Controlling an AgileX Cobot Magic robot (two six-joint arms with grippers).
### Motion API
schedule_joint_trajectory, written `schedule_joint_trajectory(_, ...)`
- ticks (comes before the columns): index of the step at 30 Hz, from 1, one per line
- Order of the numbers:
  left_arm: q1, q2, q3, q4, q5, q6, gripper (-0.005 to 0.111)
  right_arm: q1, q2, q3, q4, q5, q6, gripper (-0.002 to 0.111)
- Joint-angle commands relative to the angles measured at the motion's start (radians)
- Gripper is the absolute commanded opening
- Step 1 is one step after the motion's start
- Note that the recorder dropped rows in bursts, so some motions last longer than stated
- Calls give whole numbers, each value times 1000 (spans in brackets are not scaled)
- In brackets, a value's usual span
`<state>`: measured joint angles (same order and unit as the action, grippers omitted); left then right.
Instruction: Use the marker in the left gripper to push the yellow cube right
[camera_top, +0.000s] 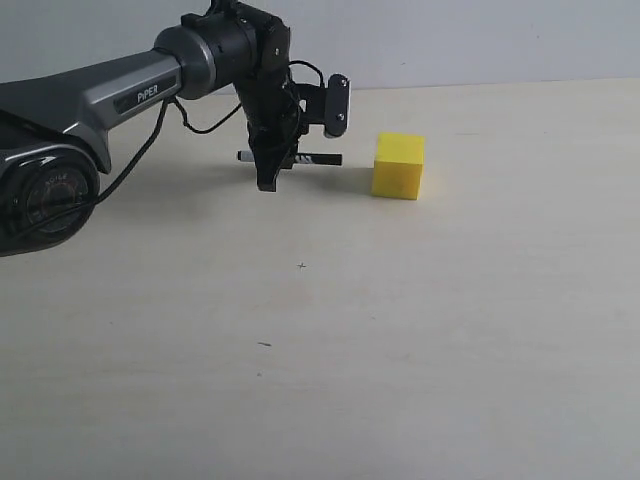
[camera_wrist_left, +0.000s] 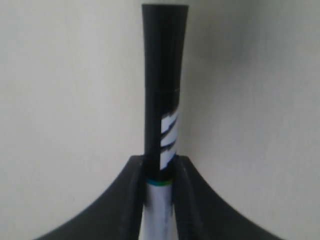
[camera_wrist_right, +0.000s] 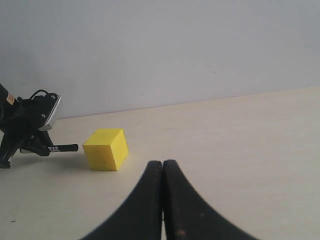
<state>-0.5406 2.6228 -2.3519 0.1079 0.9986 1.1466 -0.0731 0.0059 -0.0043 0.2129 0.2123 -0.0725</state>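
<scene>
The yellow cube rests on the pale table, right of my left gripper. That gripper is shut on the marker, which lies level and points its black end toward the cube, with a short gap between them. In the left wrist view the marker sticks out from between the black jaws, black cap half forward and white barrel clamped at the left gripper. The right wrist view shows the cube, the marker tip beside it, and my right gripper shut on nothing, well back from the cube.
The table is a bare pale surface with a few tiny dark specks. A grey wall runs along its far edge. The left arm's dark grey link comes in from the left.
</scene>
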Motion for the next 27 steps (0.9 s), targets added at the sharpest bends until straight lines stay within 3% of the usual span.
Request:
schedule_joint_trajectory(1,-39,-5,-8,2,-19,-8,0,-3,-6,4,-3,-4,-4,0)
schedule_joint_trajectory(6,-117,-5,-45,53,10,-95,0,-3,-6,4,-3,-4,-4,0)
schedule_joint_trajectory(16,-121,-10,-50,144,63,-250,0,-3,-6,4,-3,-1,-4,0)
schedule_joint_trajectory(22,-135,-30,-50,368,115,-467,0,-3,-6,4,-3,-1,-4,0)
schedule_joint_trajectory(27,-135,-83,-38,363,175,-569,0,-3,-6,4,-3,-1,-4,0)
